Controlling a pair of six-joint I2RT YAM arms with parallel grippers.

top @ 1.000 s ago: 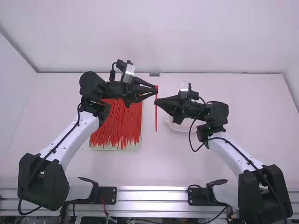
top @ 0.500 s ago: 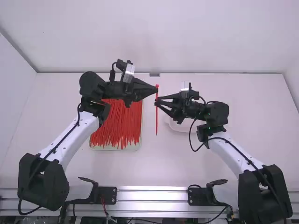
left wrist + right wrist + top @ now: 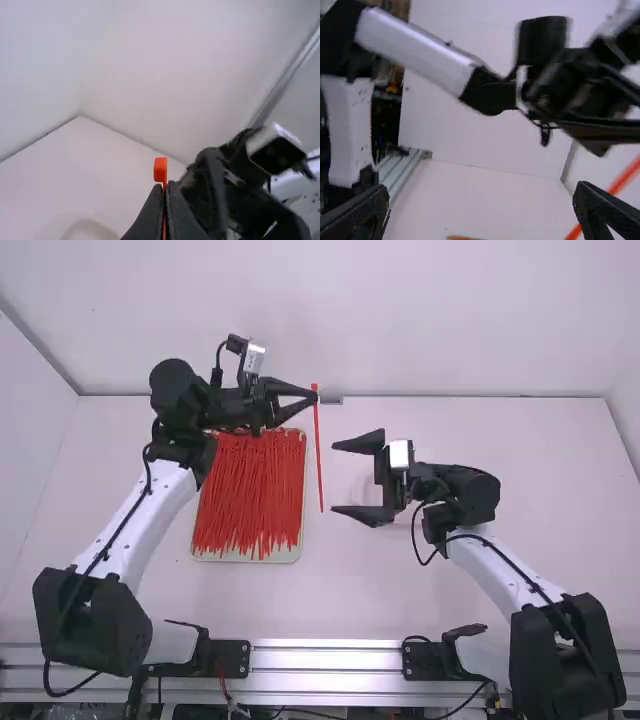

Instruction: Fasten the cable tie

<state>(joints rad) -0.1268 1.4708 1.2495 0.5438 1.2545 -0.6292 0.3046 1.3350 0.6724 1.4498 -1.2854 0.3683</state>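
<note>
A single red cable tie (image 3: 319, 455) hangs straight down above the table. Its head (image 3: 160, 170) sticks out past the tips of my left gripper (image 3: 308, 392), which is shut on the tie's top end (image 3: 164, 189). The tie's tail ends just right of the tray. My right gripper (image 3: 347, 478) is to the right of the tie, open wide, with one finger (image 3: 360, 443) to the back and the other to the front. Nothing is between its fingers (image 3: 357, 212). In the right wrist view the tie (image 3: 616, 186) shows as a red streak beside a finger of my right gripper.
A pale tray (image 3: 297, 552) heaped with dozens of red cable ties (image 3: 250, 495) lies on the white table under the left arm. A pale dish sits on the table to the right, and bare table stretches to the front. The back wall runs close behind the left gripper.
The left gripper has risen and drawn back to the left with the tie. The right gripper has opened wide and come away from the tie, which now hangs free.
</note>
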